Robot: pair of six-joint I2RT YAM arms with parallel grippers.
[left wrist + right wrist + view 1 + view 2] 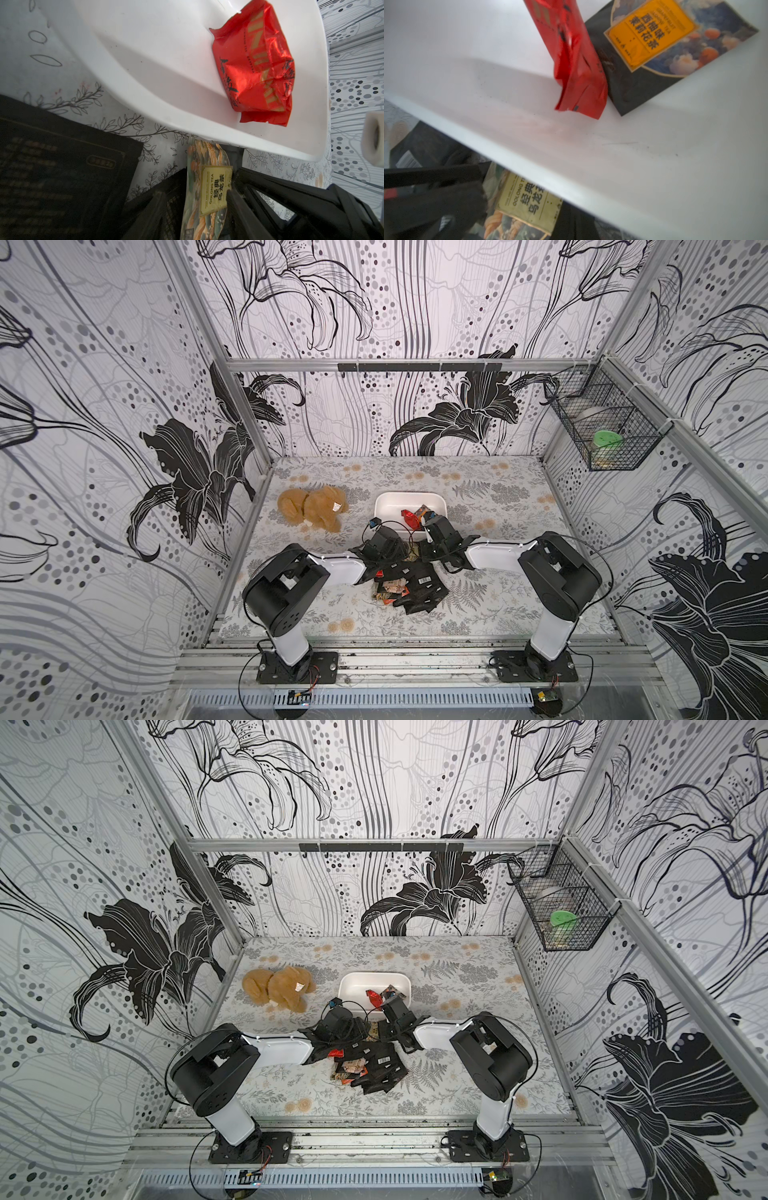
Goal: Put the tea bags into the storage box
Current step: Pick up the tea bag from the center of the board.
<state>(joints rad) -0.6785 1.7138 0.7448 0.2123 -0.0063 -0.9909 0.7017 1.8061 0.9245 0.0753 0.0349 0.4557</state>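
Observation:
The white storage box [384, 502] [350, 986] sits mid-table. Inside it a shiny red tea bag [255, 68] [577, 62] stands on edge next to a dark tea bag with an orange label [664, 47]. A heap of mostly black tea bags [409, 585] [374, 1063] lies in front of the box. My left gripper [194, 193] [409, 553] is low at the box's near wall. Its fingers [239, 207] stand apart on either side of a tan oolong tea bag [207, 187] [525, 203]. My right gripper [428, 520] [388, 1003] is shut on the edge of that tea bag, at the box's near rim.
A brown plush toy [311, 508] lies left of the box. A black wire basket [602, 423] hangs on the right wall, above the table. Both forearms reach in from the front corners and meet over the heap.

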